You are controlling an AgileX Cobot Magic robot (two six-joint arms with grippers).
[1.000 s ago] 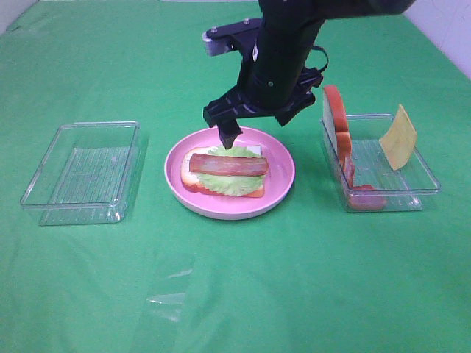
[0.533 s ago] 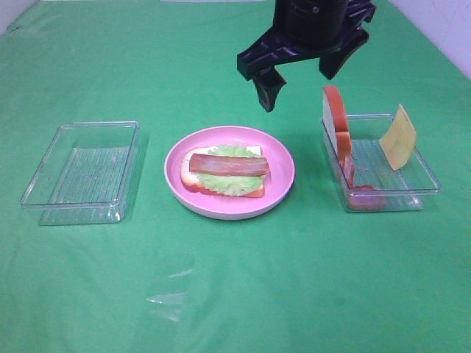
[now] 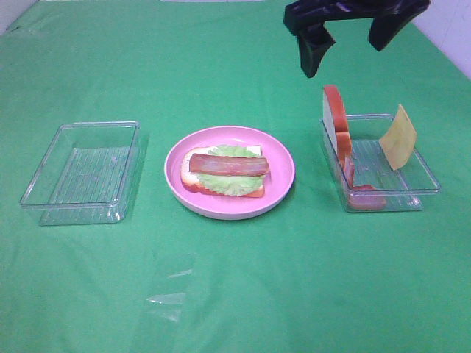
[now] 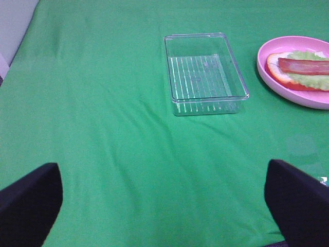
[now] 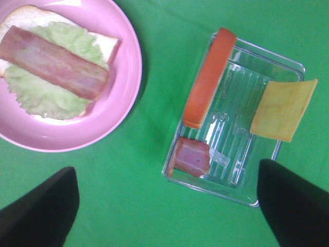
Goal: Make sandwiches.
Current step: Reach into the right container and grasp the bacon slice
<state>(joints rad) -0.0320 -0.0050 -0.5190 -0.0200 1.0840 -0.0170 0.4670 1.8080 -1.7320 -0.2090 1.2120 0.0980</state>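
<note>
right end effector (image 3: 345,59) wide apart, empty, raised beyond the right tray (image 3: 401,195). left end effector (image 4: 164,206) also wide apart, empty. sandwich (image 3: 227,173) sits half-built on the plate (image 3: 283,176), bacon on top.

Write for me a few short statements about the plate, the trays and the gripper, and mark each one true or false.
1. A bacon strip lies on the lettuce on the pink plate. True.
2. The cheese slice lies on the pink plate. False: it leans inside the right tray.
3. The right gripper is open and holds nothing. True.
4. The second bread slice covers the bacon strip. False: it stands on edge in the right tray.
</note>
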